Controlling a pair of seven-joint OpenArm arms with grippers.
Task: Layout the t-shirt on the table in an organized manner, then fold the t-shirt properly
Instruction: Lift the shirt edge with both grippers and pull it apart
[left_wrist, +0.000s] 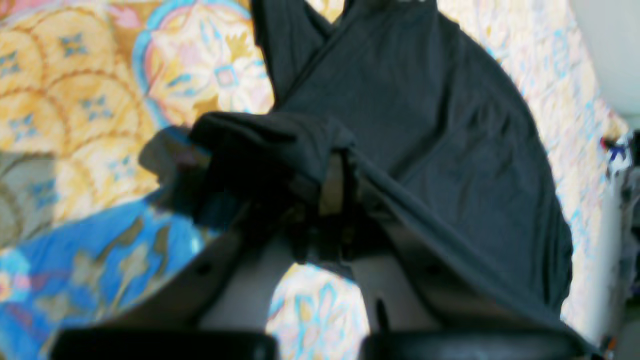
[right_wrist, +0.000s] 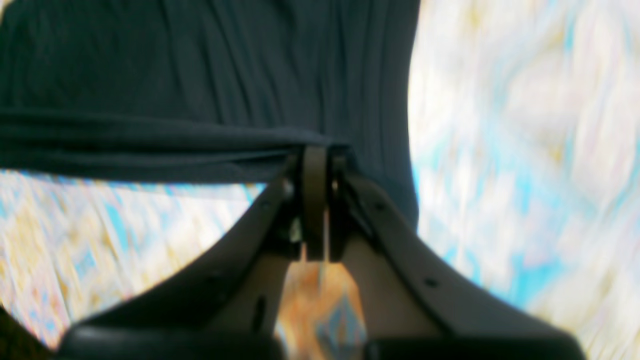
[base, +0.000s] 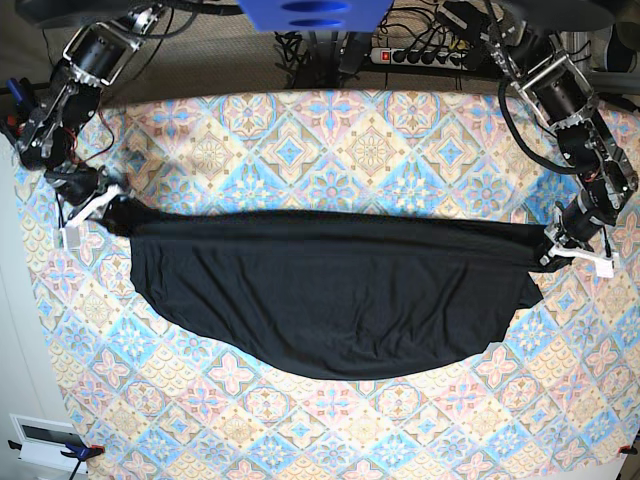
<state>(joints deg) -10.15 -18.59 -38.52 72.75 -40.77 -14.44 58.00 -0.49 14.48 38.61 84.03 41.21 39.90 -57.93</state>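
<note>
Fingers (right_wrist: 315, 200) seemingly clamped on t-shirt (base: 330, 300)

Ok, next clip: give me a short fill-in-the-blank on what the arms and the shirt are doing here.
1. The t-shirt is ____ in colour.
2. The left gripper and the right gripper are each shut on an end of the ____.
3. The garment is stretched between the ____ grippers.
4. The table wears a cloth with a ____ pattern.

Missing words: black; t-shirt; two; tile
</note>
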